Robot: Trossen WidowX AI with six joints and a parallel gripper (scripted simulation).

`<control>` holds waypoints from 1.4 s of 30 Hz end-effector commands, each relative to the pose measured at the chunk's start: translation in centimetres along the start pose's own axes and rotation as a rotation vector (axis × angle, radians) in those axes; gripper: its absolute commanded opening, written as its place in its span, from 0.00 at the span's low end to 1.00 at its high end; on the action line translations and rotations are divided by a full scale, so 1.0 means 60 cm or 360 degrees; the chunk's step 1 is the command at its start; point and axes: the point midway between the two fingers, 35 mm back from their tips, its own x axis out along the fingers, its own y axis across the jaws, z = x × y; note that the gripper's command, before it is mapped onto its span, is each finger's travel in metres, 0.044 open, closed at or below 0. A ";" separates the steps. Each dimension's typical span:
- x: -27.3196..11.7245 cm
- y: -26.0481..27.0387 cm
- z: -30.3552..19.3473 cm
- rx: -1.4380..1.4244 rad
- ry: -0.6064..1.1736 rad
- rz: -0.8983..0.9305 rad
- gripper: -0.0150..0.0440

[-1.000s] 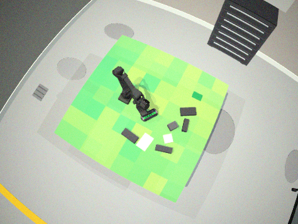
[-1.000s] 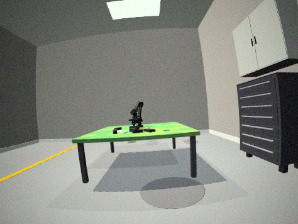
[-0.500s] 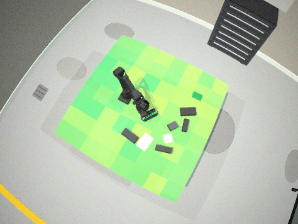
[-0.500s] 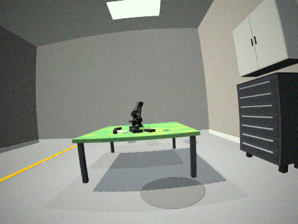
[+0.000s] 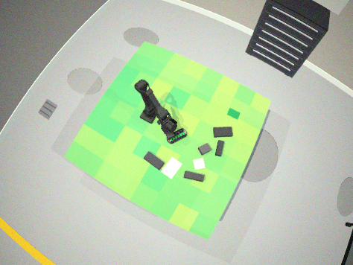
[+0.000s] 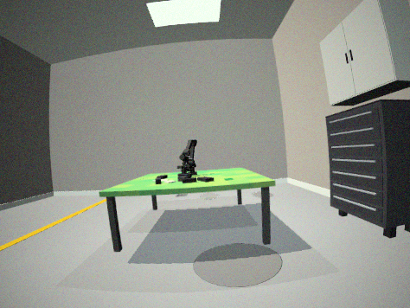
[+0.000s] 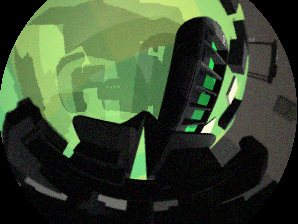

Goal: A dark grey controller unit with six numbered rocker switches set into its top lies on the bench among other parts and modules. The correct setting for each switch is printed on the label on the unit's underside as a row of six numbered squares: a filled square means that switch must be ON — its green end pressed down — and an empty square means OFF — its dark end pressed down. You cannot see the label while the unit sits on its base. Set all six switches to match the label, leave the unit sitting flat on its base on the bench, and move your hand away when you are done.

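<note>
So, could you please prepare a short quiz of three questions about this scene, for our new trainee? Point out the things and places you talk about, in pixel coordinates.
1. True or false: the underside label of the dark grey controller unit with green-ended switches (image 5: 176, 136) (image 7: 182, 75) can be read in these views.
2. The top of the four-legged table (image 5: 112, 156) (image 6: 186, 190) (image 7: 30, 45) is mainly: a) blue, b) green, c) white.
3. How many silver bar handles has the tall dark drawer cabinet (image 5: 298, 8) (image 6: 393, 164)?

Key: 1 false; 2 b; 3 seven.

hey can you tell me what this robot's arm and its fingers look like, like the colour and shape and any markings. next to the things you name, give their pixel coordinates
The arm (image 5: 152, 101) (image 6: 189, 157) is black all over, with chunky, angular segments. The fingers are black too, broad and flat-sided. No cables or markings are readable.
</note>
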 end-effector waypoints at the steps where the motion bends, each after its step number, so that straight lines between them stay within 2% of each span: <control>1: 0.001 -0.004 -0.001 0.0000 0.0003 -0.0005 0.25; 33: 0.009 -0.031 -0.002 0.0000 0.0003 -0.0007 0.25; 35: -0.006 -0.015 -0.001 -0.0002 0.0003 0.0032 0.25; 39: -0.075 -0.020 -0.001 0.0000 0.0003 0.0001 0.25; 42: -0.088 -0.019 -0.001 0.0001 0.0003 -0.0004 0.25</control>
